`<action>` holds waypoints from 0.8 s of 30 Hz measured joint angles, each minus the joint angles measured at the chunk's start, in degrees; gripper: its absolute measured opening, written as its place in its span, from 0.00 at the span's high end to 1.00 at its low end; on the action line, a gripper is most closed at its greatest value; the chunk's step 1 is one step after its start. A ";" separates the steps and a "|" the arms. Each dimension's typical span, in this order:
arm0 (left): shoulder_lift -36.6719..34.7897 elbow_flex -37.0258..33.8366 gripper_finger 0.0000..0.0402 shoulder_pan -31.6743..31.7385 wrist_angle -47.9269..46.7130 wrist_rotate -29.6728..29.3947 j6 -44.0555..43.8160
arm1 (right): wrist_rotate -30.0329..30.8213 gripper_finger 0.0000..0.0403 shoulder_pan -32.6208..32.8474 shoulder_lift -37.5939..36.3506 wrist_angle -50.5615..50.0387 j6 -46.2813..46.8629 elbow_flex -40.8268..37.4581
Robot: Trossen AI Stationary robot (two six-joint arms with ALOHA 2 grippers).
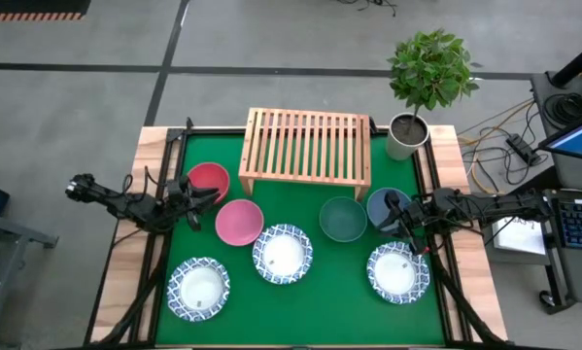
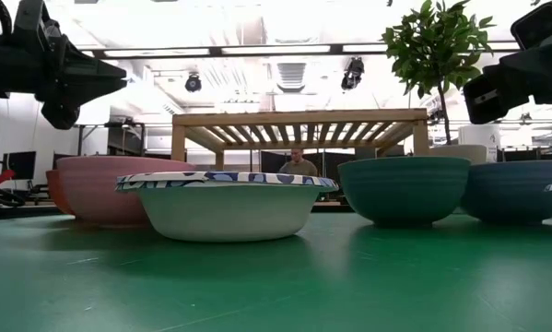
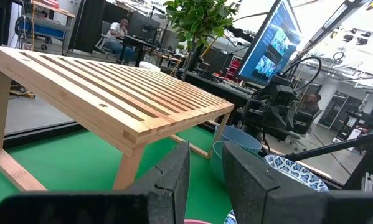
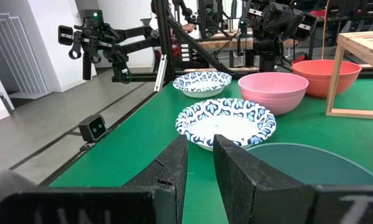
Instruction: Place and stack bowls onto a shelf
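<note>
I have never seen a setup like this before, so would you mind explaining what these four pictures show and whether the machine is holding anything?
This is a two-armed robot at a green-topped table. One picture looks straight down from above, one sits level with the tabletop, and two come from cameras on the wrists, looking past each arm's own dark fingers.

From above, the left gripper hovers near the red bowl and pink bowl; the right gripper hovers by the blue bowl, next to the teal-green bowl. Three white bowls with blue patterned rims lie nearer the front edge. At the back stands the empty wooden shelf, with a potted plant beside it.

Both grippers have a narrow gap between their fingers, and nothing is held.
</note>
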 joint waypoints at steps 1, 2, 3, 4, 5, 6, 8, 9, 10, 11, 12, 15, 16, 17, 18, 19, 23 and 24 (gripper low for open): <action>0.00 0.00 0.81 -0.02 0.00 0.00 0.00 | -0.02 0.83 0.00 0.00 0.00 0.00 0.00; 0.00 0.00 0.81 -0.01 0.01 0.01 0.00 | -0.02 0.83 0.01 0.00 0.01 0.00 0.01; 0.00 0.00 0.81 0.00 0.01 0.00 0.00 | 0.00 0.83 0.02 0.00 0.05 0.00 0.00; 0.02 0.00 0.81 0.00 0.02 0.00 0.00 | 0.00 0.83 0.00 0.00 0.20 0.00 0.00; 0.02 0.00 0.81 -0.02 0.00 0.01 0.00 | -0.02 0.83 0.02 0.00 0.37 0.18 0.00; 0.00 0.00 0.81 0.00 0.00 0.01 0.00 | -0.08 0.83 0.02 0.00 0.58 1.23 -0.03; 0.00 0.00 0.81 -0.01 0.01 0.01 0.00 | 0.11 0.83 -0.02 -0.02 0.64 2.86 -0.05; 0.01 0.00 0.81 -0.01 0.01 -0.01 0.00 | 1.56 0.83 -0.09 0.00 0.48 3.60 -0.05; 0.01 0.00 0.81 -0.01 0.01 -0.01 0.00 | 4.51 0.83 -0.11 0.05 0.11 5.39 -0.05; 0.02 0.00 0.81 -0.01 0.02 0.01 0.00 | 8.14 0.83 -0.11 0.28 -0.48 7.53 -0.05; 0.02 0.00 0.81 0.00 0.01 -0.01 0.01 | 10.68 0.83 -0.14 0.44 -1.03 9.80 -0.02; 0.00 0.00 0.81 0.00 0.02 0.00 0.00 | 9.73 0.83 -0.10 0.82 -1.01 11.54 0.00; 0.00 0.00 0.81 0.00 0.00 -0.01 0.00 | 7.97 0.83 -0.02 0.85 -0.49 11.47 -0.04; 0.02 0.00 0.81 -0.02 0.02 -0.01 0.00 | 6.48 0.83 0.00 0.84 0.06 11.18 -0.05; 0.01 0.00 0.81 0.00 0.00 0.00 0.00 | 5.38 0.83 0.02 0.70 0.65 11.09 -0.05; 0.00 0.00 0.81 0.00 0.02 -0.01 0.00 | 5.13 0.83 0.02 0.66 1.55 10.97 -0.05; 0.02 0.00 0.81 0.00 0.02 0.01 0.00 | 5.26 0.83 0.02 0.72 2.99 10.44 0.22; 0.02 0.00 0.81 -0.02 0.02 -0.01 0.00 | 5.27 0.83 0.02 0.72 3.04 10.15 0.30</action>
